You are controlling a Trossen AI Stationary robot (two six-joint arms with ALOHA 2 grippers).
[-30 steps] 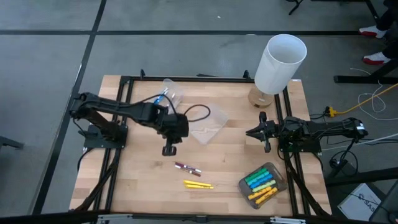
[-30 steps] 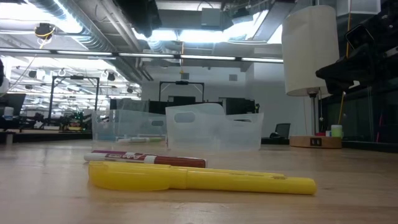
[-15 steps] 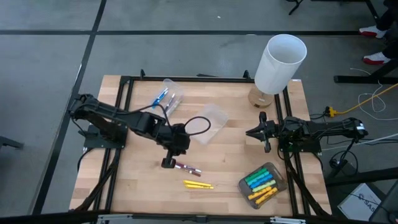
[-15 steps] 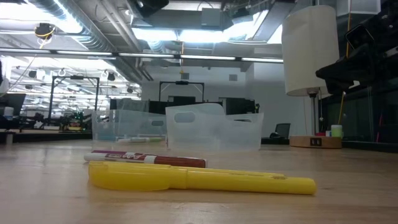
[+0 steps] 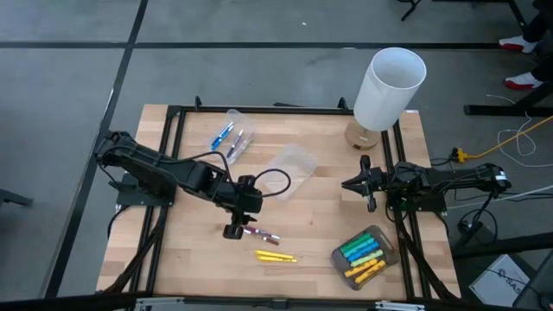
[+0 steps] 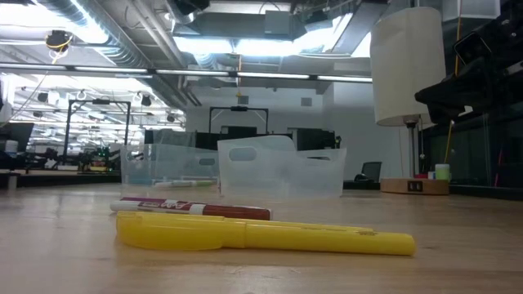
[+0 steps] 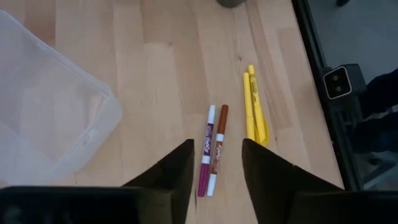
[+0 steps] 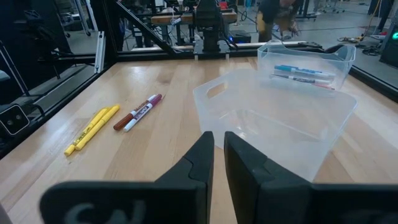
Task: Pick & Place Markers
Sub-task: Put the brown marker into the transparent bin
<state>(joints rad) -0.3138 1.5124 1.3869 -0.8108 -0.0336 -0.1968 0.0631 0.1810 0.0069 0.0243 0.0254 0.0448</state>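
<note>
Left gripper point(image 7: 214, 163) hovers, fingers parted and empty, over two thin maroon and purple pens point(image 7: 212, 149) on the pale wood-grain desk point(image 7: 161, 74); right gripper point(image 8: 217, 152) waits, fingers nearly closed and empty.

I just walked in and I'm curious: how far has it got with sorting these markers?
Partly done. Blue-capped markers lie in one clear tub, and green, blue and yellow ones fill another tub. In hand: the left gripper, open and empty, hangs above the maroon and purple markers. These and the two yellow markers are left on the table. The right gripper waits at the side.
</note>
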